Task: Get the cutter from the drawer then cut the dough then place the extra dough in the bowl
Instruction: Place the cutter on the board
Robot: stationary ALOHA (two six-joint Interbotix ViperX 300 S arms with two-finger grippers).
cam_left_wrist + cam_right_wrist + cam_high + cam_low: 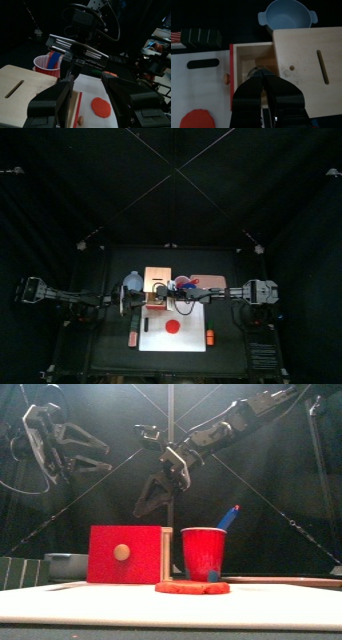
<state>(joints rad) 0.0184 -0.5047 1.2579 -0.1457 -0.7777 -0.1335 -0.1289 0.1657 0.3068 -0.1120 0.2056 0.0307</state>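
Reaching into the drawer [248, 57] — right claw [261, 74]
Pinched shut, can't tell on what; left claw [88, 80] wide open.

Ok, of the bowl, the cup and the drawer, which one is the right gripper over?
The open red-fronted drawer: the right gripper points down into it; the bowl and red cup stand aside.

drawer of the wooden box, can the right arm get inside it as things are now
Likely yes: the drawer stands pulled open with nothing over it, and the right gripper hangs right above its opening, so the way in looks free.
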